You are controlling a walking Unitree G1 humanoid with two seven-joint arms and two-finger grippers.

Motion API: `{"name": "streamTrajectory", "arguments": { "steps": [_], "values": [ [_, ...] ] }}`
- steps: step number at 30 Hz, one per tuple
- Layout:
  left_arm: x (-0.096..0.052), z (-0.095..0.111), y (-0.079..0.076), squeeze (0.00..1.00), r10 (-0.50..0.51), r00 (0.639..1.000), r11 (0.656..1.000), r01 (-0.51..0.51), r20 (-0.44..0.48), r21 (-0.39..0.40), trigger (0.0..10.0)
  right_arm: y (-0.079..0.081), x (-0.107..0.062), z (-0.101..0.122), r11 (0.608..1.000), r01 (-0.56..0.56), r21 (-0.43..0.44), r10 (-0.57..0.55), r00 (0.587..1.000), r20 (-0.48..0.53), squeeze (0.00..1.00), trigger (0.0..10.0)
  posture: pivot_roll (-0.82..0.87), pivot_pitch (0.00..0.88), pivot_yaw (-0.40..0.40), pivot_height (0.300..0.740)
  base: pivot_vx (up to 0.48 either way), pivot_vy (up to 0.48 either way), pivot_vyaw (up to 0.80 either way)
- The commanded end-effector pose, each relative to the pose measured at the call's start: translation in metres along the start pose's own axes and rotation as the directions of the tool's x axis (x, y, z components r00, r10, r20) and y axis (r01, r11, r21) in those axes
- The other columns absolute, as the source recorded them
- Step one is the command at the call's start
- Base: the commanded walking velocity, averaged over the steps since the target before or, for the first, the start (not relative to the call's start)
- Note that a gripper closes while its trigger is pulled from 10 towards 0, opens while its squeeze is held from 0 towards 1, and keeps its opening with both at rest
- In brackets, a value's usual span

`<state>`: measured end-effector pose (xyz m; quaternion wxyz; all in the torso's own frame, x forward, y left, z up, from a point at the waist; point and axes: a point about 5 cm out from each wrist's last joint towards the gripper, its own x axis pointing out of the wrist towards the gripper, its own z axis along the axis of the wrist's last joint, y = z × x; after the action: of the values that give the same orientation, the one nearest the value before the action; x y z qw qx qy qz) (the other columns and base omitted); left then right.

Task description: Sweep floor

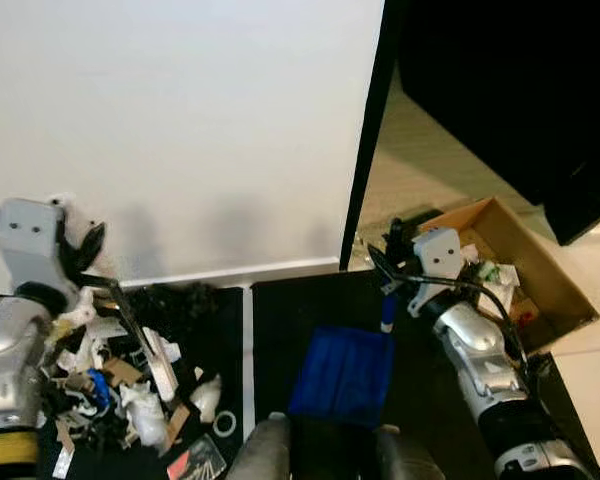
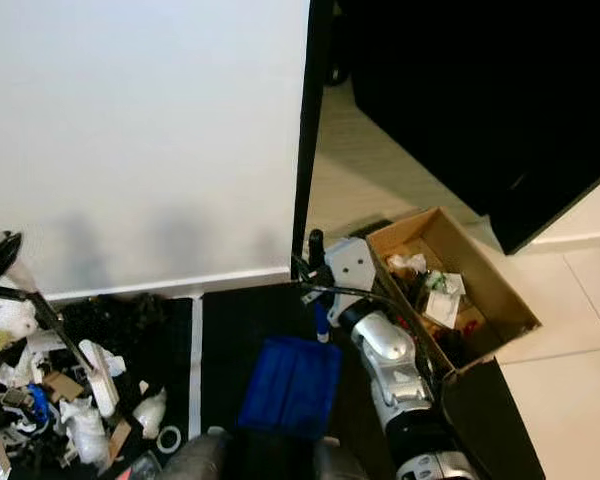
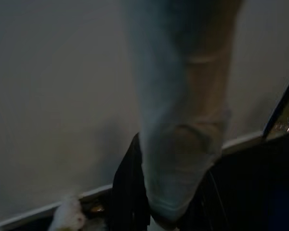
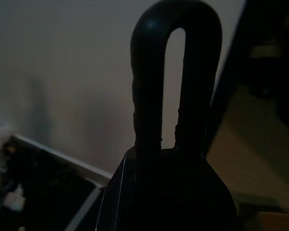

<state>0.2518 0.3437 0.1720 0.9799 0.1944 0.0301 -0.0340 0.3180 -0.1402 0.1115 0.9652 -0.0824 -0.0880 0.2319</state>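
1. Wall (image 1: 180, 130): white, taking up the 9-to-12 o'clock part of your head view, with a pale skirting along its foot.
2. Dark panel (image 1: 520, 90): black, at 1 o'clock, past a black vertical edge where the wall ends.
3. Mat (image 1: 280, 330): black floor covering below the wall, crossed by one white stripe.
4. Box (image 1: 525, 265): open cardboard, at 3 o'clock on the pale tiles, with mixed scraps inside.
5. Dustpan (image 1: 342, 375): blue, lying on the mat at 6 o'clock, its handle rising toward your right gripper.
6. Litter (image 1: 120, 375): the sweeping target, a heap of white paper, brown card and dark scraps on the mat at 8 o'clock, against the skirting.
7. Broom (image 1: 140, 335): a thin dark shaft slanting down from your left gripper into the litter; its head is too buried to make out.
8. Right gripper (image 1: 388, 262): at 3 o'clock, just beside the box, fingers closed around the dustpan handle; the right wrist view shows a dark looped handle end close up.
9. Left gripper (image 1: 85, 250): at 9 o'clock above the litter, at the top of the broom shaft; you cannot tell how far its fingers are parted, and the left wrist view is blurred.
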Motion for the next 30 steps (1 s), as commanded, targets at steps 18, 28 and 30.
{"name": "streamTrajectory", "arguments": {
  "steps": [18, 28, 30],
  "values": [
    [-0.032, -0.058, -0.001, 0.00, -0.042, 0.989, 0.995, 0.054, -0.142, 0.087, 10.0, -0.021, 0.003, 0.010, 0.999, 0.035, -0.029, -0.034, 0.999, 0.042, 0.00, 10.0, 0.20, 0.283, -0.025, 0.740, 0.000, 0.000, 0.00],
    [-0.034, -0.075, -0.045, 0.03, -0.092, 0.996, 0.930, 0.087, 0.002, -0.358, 10.0, -0.029, 0.004, 0.017, 0.998, 0.046, -0.033, -0.044, 0.997, 0.067, 0.00, 10.0, 0.18, 0.294, -0.040, 0.740, 0.000, 0.000, 0.00],
    [-0.032, -0.076, -0.049, 0.02, -0.089, 0.996, 0.914, 0.088, 0.016, -0.397, 10.0, -0.027, 0.004, 0.018, 0.999, 0.042, -0.030, -0.040, 0.997, 0.069, 0.00, 10.0, 0.18, 0.295, -0.041, 0.740, 0.000, 0.000, 0.00]
  ]
}}
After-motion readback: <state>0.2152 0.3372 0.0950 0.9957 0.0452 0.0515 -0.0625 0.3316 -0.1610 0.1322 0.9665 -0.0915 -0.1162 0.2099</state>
